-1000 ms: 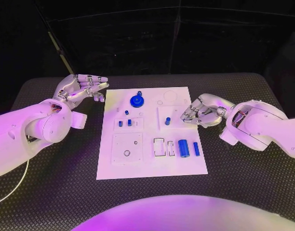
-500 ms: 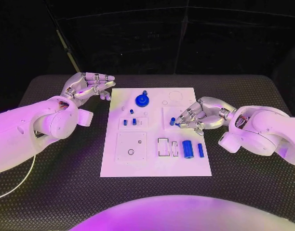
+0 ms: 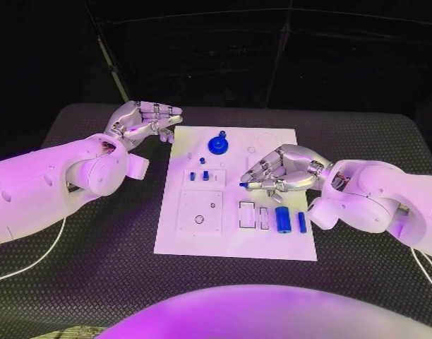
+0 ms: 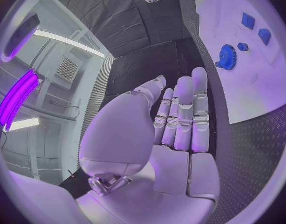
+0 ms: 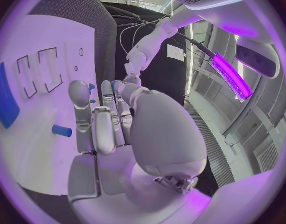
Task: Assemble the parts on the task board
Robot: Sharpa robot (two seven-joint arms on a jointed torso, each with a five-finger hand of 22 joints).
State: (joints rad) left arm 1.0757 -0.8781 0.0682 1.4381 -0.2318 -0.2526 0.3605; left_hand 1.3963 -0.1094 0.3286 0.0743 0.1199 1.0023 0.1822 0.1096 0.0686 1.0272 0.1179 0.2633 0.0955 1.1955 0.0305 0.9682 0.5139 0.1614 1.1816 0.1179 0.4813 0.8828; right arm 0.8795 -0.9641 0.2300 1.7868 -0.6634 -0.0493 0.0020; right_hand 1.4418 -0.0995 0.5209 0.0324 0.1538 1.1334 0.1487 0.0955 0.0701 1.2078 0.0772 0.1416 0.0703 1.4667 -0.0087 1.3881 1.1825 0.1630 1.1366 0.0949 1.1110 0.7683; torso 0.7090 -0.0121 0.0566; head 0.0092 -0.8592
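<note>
The white task board lies in the middle of the table. My right hand hovers over its right half and pinches a small blue peg at its fingertips; in the right wrist view the peg juts out beside the fingers. A blue gear stands at the far end, and two short blue pegs stand left of centre. A blue cylinder and a slim blue bar lie near the right edge. My left hand holds nothing at the board's far left corner.
Two empty rectangular slots sit left of the blue cylinder. A square plate with a small hole takes up the board's near left. Black textured table surrounds the board on every side.
My right hand has moved from the board's right edge toward its middle, and the small blue peg has shifted left with it. The left hand stays by the far left corner.
</note>
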